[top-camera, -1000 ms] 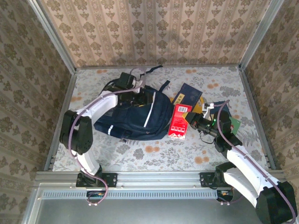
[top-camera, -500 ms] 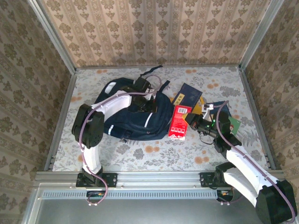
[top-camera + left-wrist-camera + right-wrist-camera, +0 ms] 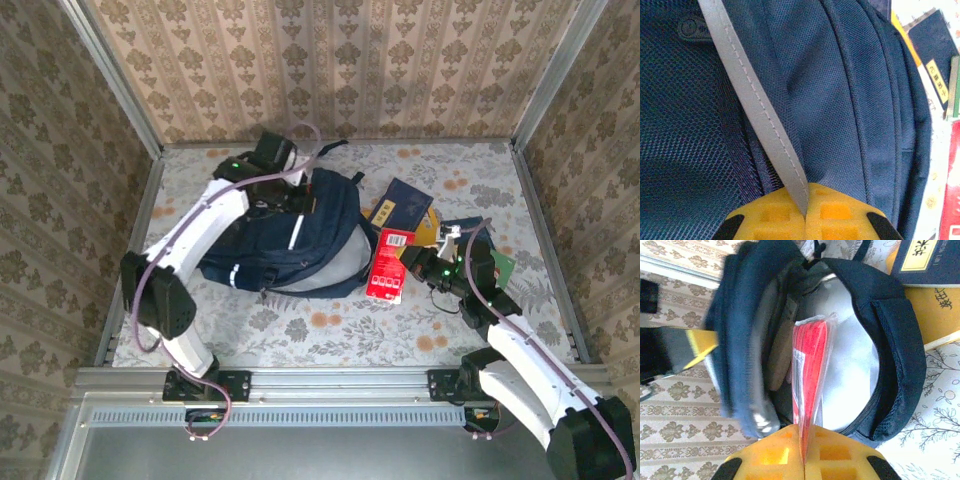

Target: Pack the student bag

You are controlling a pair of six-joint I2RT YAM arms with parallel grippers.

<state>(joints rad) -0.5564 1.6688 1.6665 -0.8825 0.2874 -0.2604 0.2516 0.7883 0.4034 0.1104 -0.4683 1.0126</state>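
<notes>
the left claw (image 3: 288, 200) is closed on the top cloth of the student bag (image 3: 262, 250). from the top camera, the bag lies on the worktop (image 3: 330, 330), in its left half and nearer to the far edge than to the near edge. its mouth opens toward the right, and pale lining is visible inside. the right claw (image 3: 408, 262) is closed on a red packet (image 3: 385, 265), which is held roughly flat just at the mouth of the bag. beyond the packet, toward the far edge, a navy book (image 3: 400, 198) lies touching a yellow book (image 3: 426, 228).

in the left wrist view, the yellow pads (image 3: 775, 220) of the left claw are pressed together at the bottom. a grey stitched stripe (image 3: 755, 100) of the bag goes in between them. navy cloth lies in folds on both sides of the stripe. at the right edge a part of the navy book with a yellow label can be seen.

in the right wrist view, the right claw grips the near edge of the red packet, which has a clear wrap. the packet points into the open mouth of the bag, with pale lining at its right and a dark inner wall at its left. how deep it is inside, i cannot tell. at the left, the left claw, yellow at its tip, holds the blurred upper lip of the bag.
</notes>
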